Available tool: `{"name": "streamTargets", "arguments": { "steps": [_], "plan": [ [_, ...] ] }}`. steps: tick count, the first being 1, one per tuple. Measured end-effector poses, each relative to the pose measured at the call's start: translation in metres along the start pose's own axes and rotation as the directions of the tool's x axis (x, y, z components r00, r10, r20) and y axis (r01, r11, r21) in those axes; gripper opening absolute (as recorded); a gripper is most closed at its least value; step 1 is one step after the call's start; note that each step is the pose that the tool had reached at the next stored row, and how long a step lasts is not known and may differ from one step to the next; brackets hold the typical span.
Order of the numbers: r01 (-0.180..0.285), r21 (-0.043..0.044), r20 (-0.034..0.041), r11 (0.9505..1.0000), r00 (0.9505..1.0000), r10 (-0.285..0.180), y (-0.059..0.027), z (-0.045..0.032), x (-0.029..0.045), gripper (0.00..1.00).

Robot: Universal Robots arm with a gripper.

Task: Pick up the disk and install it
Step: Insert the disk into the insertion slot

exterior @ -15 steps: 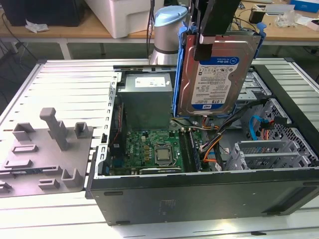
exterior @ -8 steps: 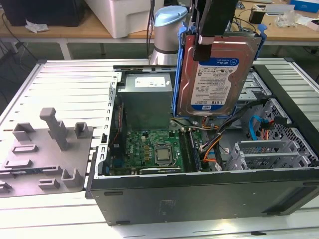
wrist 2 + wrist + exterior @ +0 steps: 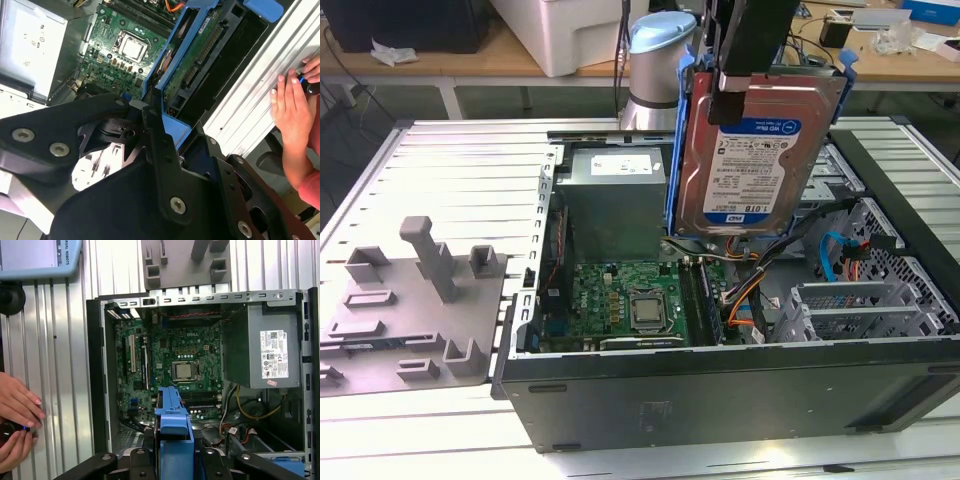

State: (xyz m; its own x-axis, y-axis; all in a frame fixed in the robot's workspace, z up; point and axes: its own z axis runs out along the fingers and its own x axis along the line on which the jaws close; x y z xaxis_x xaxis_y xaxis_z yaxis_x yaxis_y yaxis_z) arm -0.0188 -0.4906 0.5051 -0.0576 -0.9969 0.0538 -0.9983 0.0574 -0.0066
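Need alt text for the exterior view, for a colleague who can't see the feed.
The gripper holds the disk upright by its top edge, label toward the camera, over the open computer case. The motherboard lies exposed inside, and a grey fixture with upright posts sits beside the case at the exterior view's left.

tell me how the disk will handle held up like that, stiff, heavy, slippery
The disk looks like a rigid metal slab, so probably stiff and heavy for its size. Its blue caddy rail is thin plastic and may flex. Held upright by its top edge in the gripper, the smooth casing could slip if jolted.
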Motion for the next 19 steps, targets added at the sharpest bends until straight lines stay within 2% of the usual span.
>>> {"name": "streamTargets", "arguments": {
  "steps": [6,12,19],
  "plan": [
    [-0.007,0.0007,0.0005,1.0000,1.0000,0.007,-0.0046,0.0016,0.0032,0.36],
    [-0.006,0.0010,0.0008,1.0000,1.0000,0.006,-0.0207,0.0031,0.0047,0.36],
    [0.017,0.0023,0.0008,0.9999,0.9999,-0.017,-0.0314,0.0044,0.0096,0.36]
  ]
}}
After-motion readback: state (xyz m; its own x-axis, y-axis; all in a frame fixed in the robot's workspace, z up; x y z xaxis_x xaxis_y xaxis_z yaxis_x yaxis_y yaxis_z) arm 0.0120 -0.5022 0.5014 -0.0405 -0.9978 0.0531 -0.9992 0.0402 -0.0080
